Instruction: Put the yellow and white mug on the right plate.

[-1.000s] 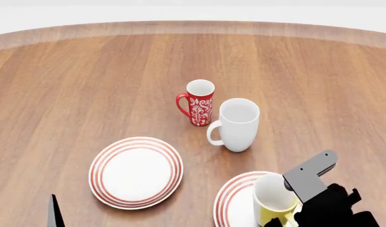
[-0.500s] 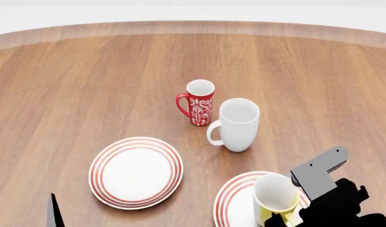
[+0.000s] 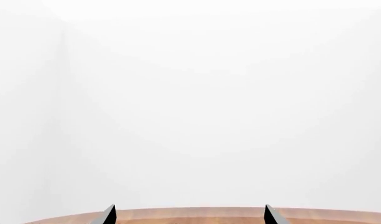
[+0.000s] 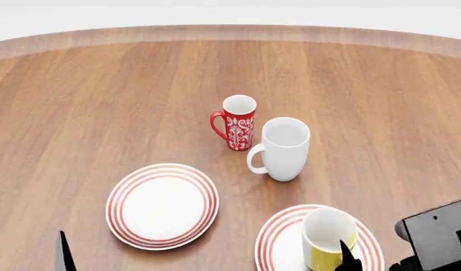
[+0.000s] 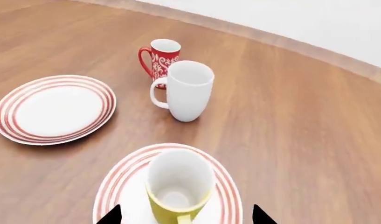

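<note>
Since the yellow and white mug (image 5: 179, 186) sits upright on the right plate (image 5: 125, 175), the job looks pretty much done. The right pincer (image 5: 185, 215) is spread wide, tips to the right of the mug and not touching it, so it's already let go and drawn back. The left pincer (image 3: 189, 215) idles over the bench (image 4: 102, 96), fingers parted, holding nothing.

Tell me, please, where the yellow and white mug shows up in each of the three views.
Head view: yellow mug at bottom right, on the right plate.
Right wrist view: bottom centre, on that plate.
Left wrist view: not in it.
Shared landmark: white mug.
</note>
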Robot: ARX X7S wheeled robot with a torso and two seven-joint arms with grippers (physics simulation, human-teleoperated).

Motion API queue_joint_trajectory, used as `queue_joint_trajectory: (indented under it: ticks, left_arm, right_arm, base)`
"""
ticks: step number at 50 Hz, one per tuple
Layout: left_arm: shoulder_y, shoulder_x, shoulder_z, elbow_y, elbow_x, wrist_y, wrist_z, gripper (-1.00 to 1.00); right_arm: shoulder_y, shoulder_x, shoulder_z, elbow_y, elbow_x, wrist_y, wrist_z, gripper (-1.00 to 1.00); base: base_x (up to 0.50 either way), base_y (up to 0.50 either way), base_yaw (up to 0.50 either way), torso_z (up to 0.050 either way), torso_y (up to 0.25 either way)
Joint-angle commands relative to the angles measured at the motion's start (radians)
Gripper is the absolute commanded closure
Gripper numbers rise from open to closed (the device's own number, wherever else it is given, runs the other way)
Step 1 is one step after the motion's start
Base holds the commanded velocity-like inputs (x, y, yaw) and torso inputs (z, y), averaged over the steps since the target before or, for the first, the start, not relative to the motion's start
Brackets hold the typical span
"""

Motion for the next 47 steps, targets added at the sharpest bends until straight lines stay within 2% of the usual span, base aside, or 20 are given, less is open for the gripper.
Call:
queue_joint_trajectory:
  ticks: [1, 3, 6, 7, 8, 9, 11, 16, 18, 23, 28, 32, 40, 47]
  left_arm:
    - [-0.010, -0.009, -0.013, -0.004, -0.028, -0.025, -0.005, -1.00]
    - [-0.007, -0.021, -0.012, -0.009, -0.021, -0.015, 0.003, -1.00]
    - [0.007, -0.049, -0.022, -0.025, 0.011, 0.014, 0.003, -1.00]
    - [0.009, -0.060, -0.033, -0.038, 0.017, 0.024, -0.001, -1.00]
    - [0.011, -0.066, -0.038, -0.043, 0.021, 0.030, -0.002, -1.00]
    - [0.020, -0.076, -0.047, -0.051, 0.047, 0.040, -0.011, -1.00]
    - [0.036, -0.090, -0.069, -0.086, 0.072, 0.066, -0.032, -1.00]
    - [0.040, -0.102, -0.131, -0.146, 0.073, 0.099, -0.088, -1.00]
    - [0.037, -0.100, -0.180, -0.169, 0.114, 0.132, -0.145, -1.00]
    - [-0.029, -0.097, -0.286, -0.243, 0.073, 0.115, -0.235, -1.00]
    - [-0.083, -0.130, -0.380, -0.208, 0.081, 0.091, -0.298, -1.00]
    - [-0.095, -0.144, -0.415, -0.173, 0.071, 0.064, -0.316, -1.00]
    - [-0.108, -0.156, -0.442, -0.128, 0.076, 0.028, -0.329, -1.00]
    - [-0.118, -0.144, -0.411, -0.155, 0.084, 0.034, -0.316, -1.00]
  right_arm:
    - [-0.236, -0.105, 0.173, -0.143, -0.039, -0.226, 0.141, -1.00]
    - [-0.241, -0.148, 0.188, -0.126, -0.049, -0.261, 0.175, -1.00]
    - [-0.262, -0.250, 0.219, -0.057, -0.121, -0.433, 0.253, -1.00]
    - [-0.279, -0.313, 0.266, -0.033, -0.104, -0.520, 0.276, -1.00]
    - [-0.286, -0.334, 0.273, -0.014, -0.109, -0.564, 0.277, -1.00]
    - [-0.299, -0.370, 0.274, 0.029, -0.162, -0.699, 0.278, -1.00]
    - [-0.303, -0.427, 0.287, 0.096, -0.192, -0.850, 0.285, -1.00]
    - [-0.291, -0.483, 0.310, 0.167, -0.252, -1.026, 0.325, -1.00]
    - [-0.278, -0.502, 0.323, 0.189, -0.273, -1.097, 0.345, -1.00]
    - [-0.258, -0.525, 0.368, 0.211, -0.341, -1.257, 0.403, -1.00]
    - [-0.201, -0.542, 0.414, 0.239, -0.397, -1.323, 0.485, -1.00]
    - [-0.191, -0.542, 0.402, 0.259, -0.417, -1.344, 0.489, -1.00]
    - [-0.181, -0.550, 0.391, 0.293, -0.428, -1.381, 0.504, -1.00]
    - [-0.160, -0.555, 0.367, 0.320, -0.449, -1.386, 0.514, -1.00]
  base:
    - [0.00, 0.00, 0.00, 0.000, 0.000]
    - [0.00, 0.00, 0.00, 0.000, 0.000]
    - [0.00, 0.00, 0.00, 0.000, 0.000]
    - [0.00, 0.00, 0.00, 0.000, 0.000]
    - [0.00, 0.00, 0.00, 0.000, 0.000]
    - [0.00, 0.00, 0.00, 0.000, 0.000]
    - [0.00, 0.00, 0.00, 0.000, 0.000]
    - [0.00, 0.00, 0.00, 0.000, 0.000]
    - [0.00, 0.00, 0.00, 0.000, 0.000]
    - [0.00, 0.00, 0.00, 0.000, 0.000]
    - [0.00, 0.00, 0.00, 0.000, 0.000]
    - [0.00, 0.00, 0.00, 0.000, 0.000]
    - [0.00, 0.00, 0.00, 0.000, 0.000]
    - [0.00, 0.00, 0.00, 0.000, 0.000]
